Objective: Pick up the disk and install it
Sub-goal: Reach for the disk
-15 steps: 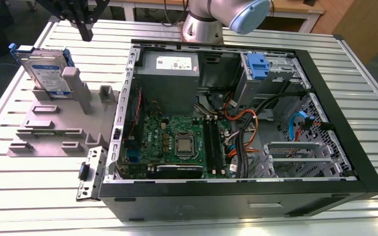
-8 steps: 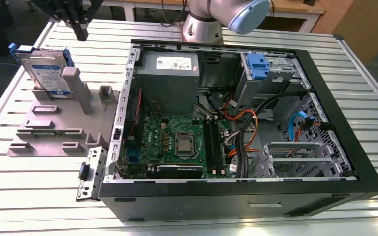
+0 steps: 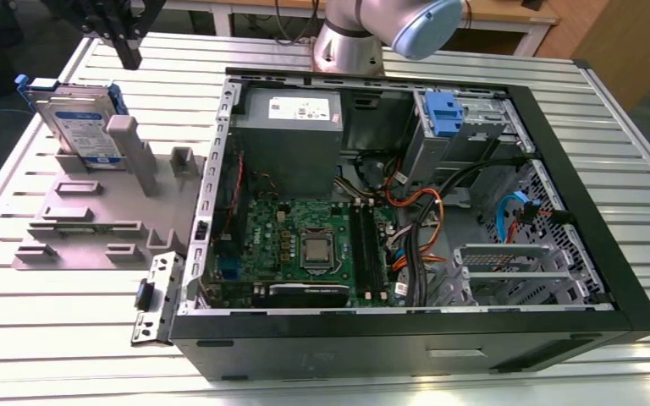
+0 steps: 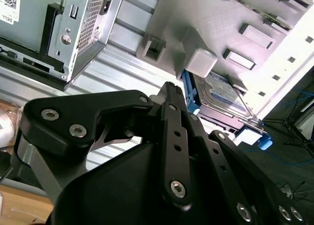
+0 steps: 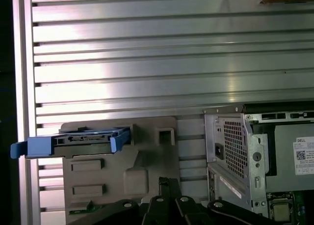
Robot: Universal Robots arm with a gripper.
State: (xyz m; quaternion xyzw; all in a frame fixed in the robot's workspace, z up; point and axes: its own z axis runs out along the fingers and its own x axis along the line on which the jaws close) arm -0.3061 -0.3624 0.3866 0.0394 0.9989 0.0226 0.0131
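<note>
Slatted table; gripper above upright disk

The exterior view's top edge cuts off the gripper. A grey fixture post covers one long edge of the disk.

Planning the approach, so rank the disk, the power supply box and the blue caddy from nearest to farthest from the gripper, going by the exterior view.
From the gripper, at the exterior view's upper left:
1. The disk, upright in the grey fixture close by.
2. The power supply box, mid-view.
3. The blue caddy, toward the exterior view's right.
</note>
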